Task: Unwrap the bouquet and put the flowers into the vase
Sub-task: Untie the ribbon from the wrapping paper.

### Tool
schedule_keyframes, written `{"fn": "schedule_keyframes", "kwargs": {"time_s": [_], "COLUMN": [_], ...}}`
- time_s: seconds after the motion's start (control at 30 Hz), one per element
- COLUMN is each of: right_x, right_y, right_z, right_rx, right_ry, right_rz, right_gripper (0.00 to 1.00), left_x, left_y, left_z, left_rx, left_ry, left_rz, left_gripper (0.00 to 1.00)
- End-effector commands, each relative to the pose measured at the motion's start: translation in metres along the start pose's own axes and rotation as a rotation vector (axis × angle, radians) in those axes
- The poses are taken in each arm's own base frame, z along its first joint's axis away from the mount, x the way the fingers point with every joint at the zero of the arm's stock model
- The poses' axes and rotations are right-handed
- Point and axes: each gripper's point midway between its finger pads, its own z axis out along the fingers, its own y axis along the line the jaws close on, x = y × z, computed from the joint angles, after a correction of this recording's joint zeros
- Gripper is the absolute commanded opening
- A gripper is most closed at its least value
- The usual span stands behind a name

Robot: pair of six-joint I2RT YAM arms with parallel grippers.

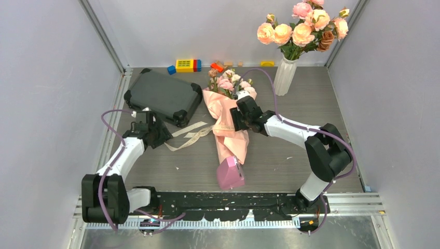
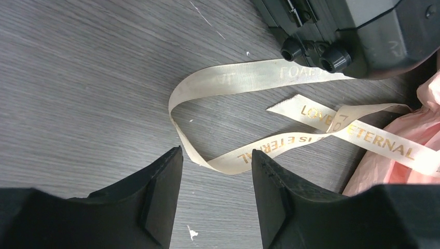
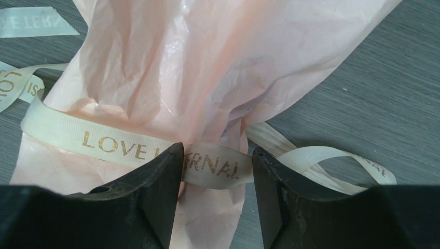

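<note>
The bouquet [image 1: 229,127], wrapped in pale pink paper [image 3: 171,67], lies mid-table with its small flowers [image 1: 229,82] pointing toward the back. Its beige ribbon [image 2: 244,78] is untied and trails left across the table, though one band [image 3: 104,142] still crosses the paper. My right gripper [image 1: 237,118] [image 3: 218,155] is open, its jaws straddling that band over the wrapping. My left gripper [image 1: 164,137] [image 2: 217,155] is open and holds nothing, just short of a ribbon loop. The white ribbed vase [image 1: 284,77] stands at the back right.
A cluster of peach roses [image 1: 303,28] fills the vase. A black case [image 1: 163,96] [image 2: 353,26] lies at the back left, its corner beside the ribbon. A pink wedge [image 1: 230,173] sits at the bouquet's near end. Toy blocks [image 1: 184,65] line the back wall.
</note>
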Motion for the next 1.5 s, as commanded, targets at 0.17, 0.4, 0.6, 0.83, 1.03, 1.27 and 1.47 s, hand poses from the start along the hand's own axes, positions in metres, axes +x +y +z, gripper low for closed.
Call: {"fn": "schedule_keyframes", "kwargs": {"time_s": [0.17,0.4,0.6,0.83,1.03,1.27,1.47], "right_x": [-0.029,-0.039,-0.037,-0.044,-0.046,-0.012,0.046], "right_y": [-0.013,-0.02,-0.02,-0.037,-0.059,-0.121,-0.182], "right_z": [-0.024,-0.029,-0.029,-0.052,-0.077,-0.083,-0.075], "right_rx": [0.083,0.125,0.13,0.205,0.289,0.5,0.596], "right_ry": [-0.116,-0.154,-0.15,-0.19,-0.25,-0.23,-0.166], "right_rz": [0.086,0.14,0.159,0.196,0.243,0.396,0.691], "right_gripper": [0.54,0.53,0.36,0.28,0.27,0.15,0.14], "left_x": [-0.009,-0.005,-0.004,0.0,0.001,-0.001,-0.005], "left_y": [-0.019,-0.018,-0.018,-0.013,-0.011,-0.011,-0.008], "left_z": [0.013,0.018,0.02,0.024,0.023,0.019,0.013], "left_rx": [0.078,0.078,0.078,0.061,0.057,0.053,0.045], "left_ry": [0.008,0.023,0.032,0.042,0.038,0.028,0.008], "left_rz": [-0.019,-0.017,-0.014,-0.012,-0.011,0.007,0.034], "left_gripper": [0.54,0.54,0.54,0.54,0.54,0.54,0.54]}}
